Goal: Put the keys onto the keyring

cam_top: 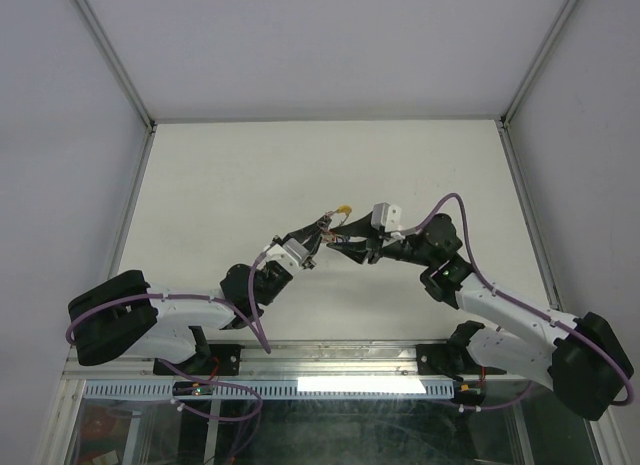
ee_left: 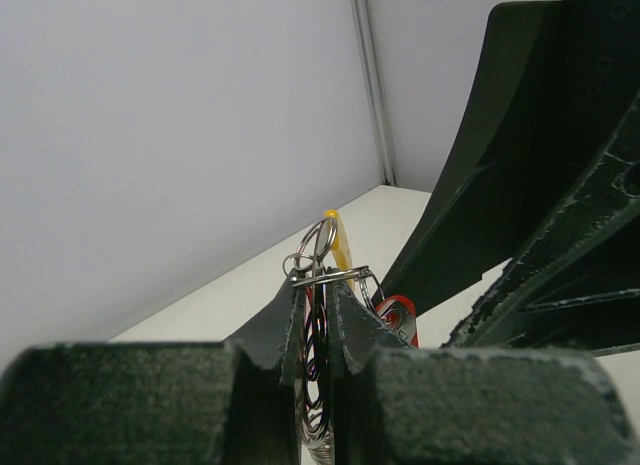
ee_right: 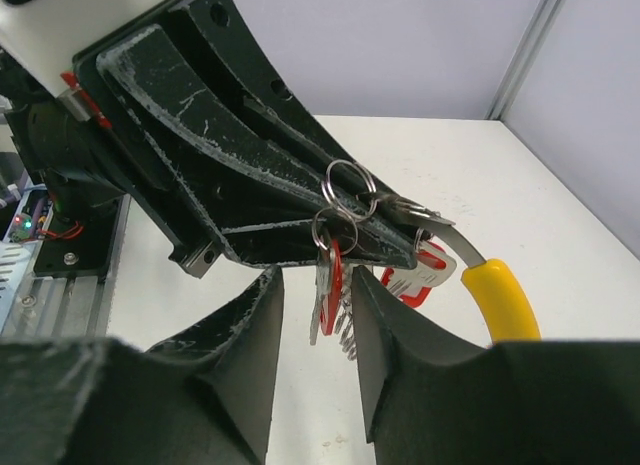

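Above the table's middle, my left gripper (cam_top: 316,241) is shut on the keyring (ee_left: 322,247), a thin silver hoop with a yellow section (ee_right: 500,297). A red-tagged key (ee_right: 331,283) hangs from a small loop under the left fingers (ee_right: 290,210). Beside it, nearer the yellow part, hangs a second red-tagged key (ee_right: 420,272). My right gripper (ee_right: 316,277) faces the left one, open, its two fingers on either side of the first hanging key. A red tag (ee_left: 398,315) shows just behind the left gripper (ee_left: 318,285). From above, the keys are mostly hidden between the two grippers.
The white table (cam_top: 220,185) is walled by pale panels with metal posts (cam_top: 520,95) at the back corners. The right gripper (cam_top: 347,241) nearly touches the left one. The arm bases sit on the rail at the near edge (cam_top: 330,355).
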Controlling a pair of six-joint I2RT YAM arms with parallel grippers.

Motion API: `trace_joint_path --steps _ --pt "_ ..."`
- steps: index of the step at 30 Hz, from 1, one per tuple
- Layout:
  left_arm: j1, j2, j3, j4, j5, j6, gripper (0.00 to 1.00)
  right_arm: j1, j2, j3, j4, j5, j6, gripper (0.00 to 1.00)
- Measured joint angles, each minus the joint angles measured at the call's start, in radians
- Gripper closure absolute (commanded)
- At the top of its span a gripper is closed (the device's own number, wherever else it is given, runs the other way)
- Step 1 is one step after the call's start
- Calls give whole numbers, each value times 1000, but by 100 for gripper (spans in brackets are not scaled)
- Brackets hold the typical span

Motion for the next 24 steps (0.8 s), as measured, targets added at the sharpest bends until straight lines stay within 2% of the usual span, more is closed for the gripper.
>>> trace_joint_path --steps 10,24 --pt "0 -2 0 -16 8 0 100 2 14 17 -6 40 19 100" --pt "2 -13 0 -28 5 0 100 8 2 65 -135 74 28 100"
